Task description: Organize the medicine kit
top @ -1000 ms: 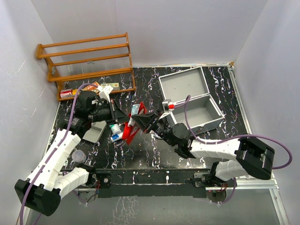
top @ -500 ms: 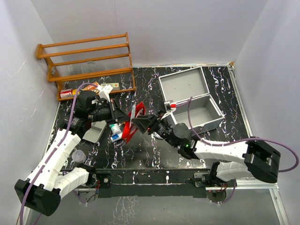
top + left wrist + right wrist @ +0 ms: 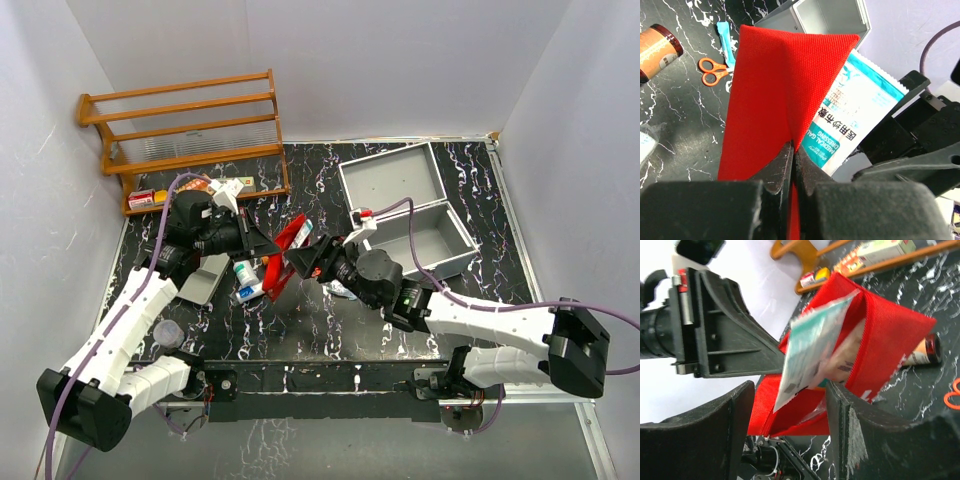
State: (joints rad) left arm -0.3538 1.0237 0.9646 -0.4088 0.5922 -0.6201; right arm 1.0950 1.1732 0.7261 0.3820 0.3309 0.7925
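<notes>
The medicine kit (image 3: 441, 263), a silver-grey metal case, lies open at the right with its lid (image 3: 390, 178) laid back; its corner (image 3: 830, 15) also shows in the left wrist view. My left gripper (image 3: 262, 247) (image 3: 794, 150) is shut on the edge of a red fabric pouch (image 3: 287, 250) (image 3: 765, 85) (image 3: 890, 330), holding it off the table. A teal-and-white medical dressing packet (image 3: 850, 110) (image 3: 812, 340) sticks out of the pouch's open mouth. My right gripper (image 3: 302, 258) (image 3: 790, 390) is open, its fingers either side of the packet's lower corner.
A wooden rack (image 3: 190, 130) stands at the back left with small boxes (image 3: 205, 186) on its lowest shelf. A shallow grey tray (image 3: 205, 278), small boxes and bottles (image 3: 245, 280) and a clear cup (image 3: 168, 332) lie left. Orange scissors (image 3: 712, 71) and a brown bottle (image 3: 657, 47) lie under the pouch.
My right gripper has opened and let go of the dressing packet, which now sits in the pouch mouth. The right arm has turned a little. The left gripper keeps its hold.
</notes>
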